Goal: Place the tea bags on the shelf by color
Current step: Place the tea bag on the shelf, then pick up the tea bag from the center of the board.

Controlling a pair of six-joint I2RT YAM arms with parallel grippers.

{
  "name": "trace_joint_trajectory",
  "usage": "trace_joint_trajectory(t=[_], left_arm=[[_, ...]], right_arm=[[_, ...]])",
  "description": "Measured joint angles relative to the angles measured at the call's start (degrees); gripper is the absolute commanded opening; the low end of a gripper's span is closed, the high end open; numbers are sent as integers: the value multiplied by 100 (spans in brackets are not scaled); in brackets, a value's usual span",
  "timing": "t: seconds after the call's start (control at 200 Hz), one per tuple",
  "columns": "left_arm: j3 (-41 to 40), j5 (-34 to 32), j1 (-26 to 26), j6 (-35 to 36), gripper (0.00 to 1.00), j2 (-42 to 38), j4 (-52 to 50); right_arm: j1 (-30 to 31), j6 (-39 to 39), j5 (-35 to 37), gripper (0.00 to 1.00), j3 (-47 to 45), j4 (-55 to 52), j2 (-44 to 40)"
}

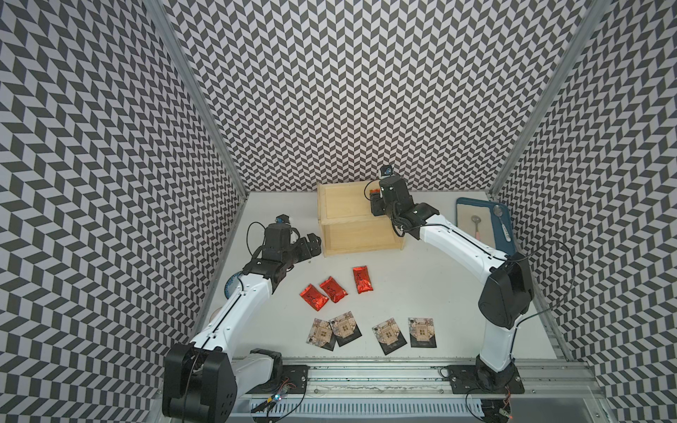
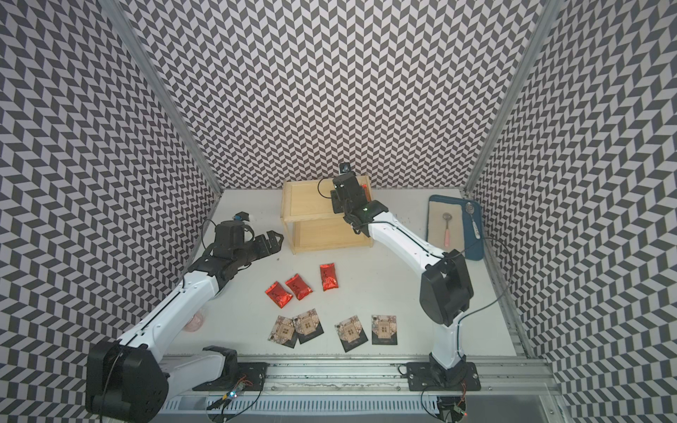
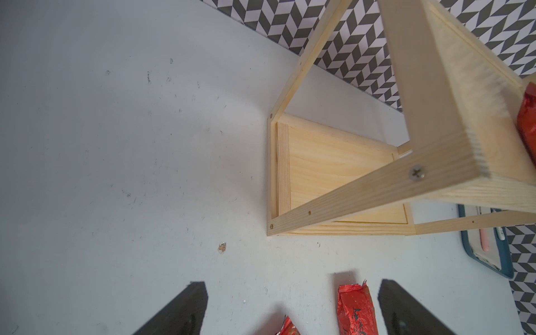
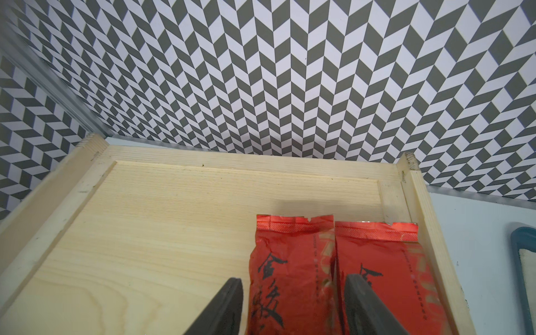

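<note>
The right gripper (image 4: 293, 278), jaws parted, straddles a red sachet (image 4: 290, 246) beside a second sachet (image 4: 383, 255) atop the shelf (image 4: 174, 220); a careless lift could drag either off. Three more red sachets (image 1: 333, 289) and four black packets (image 1: 389, 335) lie on the table (image 1: 439, 293).

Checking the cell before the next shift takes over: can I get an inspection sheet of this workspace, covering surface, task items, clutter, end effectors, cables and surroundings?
Surface: white table, scuffed; scrap near the shelf.
Job's things: two red sachets side by side on the shelf's top board; three red sachets and four black packets on the table, two black ones overlapping.
Clutter: blue tray holding two spoons.
End effectors: left end effector open, empty, above the table; right end effector open astride one shelved sachet.
Cables: black cables loop off both arms, none on the tea bags.
Surroundings: chevron-patterned walls; metal rail along the front.
</note>
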Motion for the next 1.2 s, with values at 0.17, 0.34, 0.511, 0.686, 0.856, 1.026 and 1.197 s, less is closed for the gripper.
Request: trace_joint_trajectory(t=[0.17,0.34,0.511,0.686,0.856,1.026,1.197], left_arm=[[0,-2,0,0,97,0,0],[-2,-2,0,0,97,0,0],[-2,-9,0,2,96,-68,-46],[-13,-72,0,4,96,-310,-118],[-107,-81,0,22,95,-380,-214],[-273,-79,-11,24,95,-376,-411],[-297,-83,-11,131,95,-295,-468]], right_arm=[[0,11,7,61,33,-52,0],[0,66,-101,62,317,-203,-17],[11,153,-323,62,190,-201,-483],[177,363,-518,63,-1045,149,-1703],[601,623,-706,64,-2356,538,-2409],[1034,979,-901,63,-3534,833,-2465],[1165,1333,-1019,63,-3998,857,-2238]])
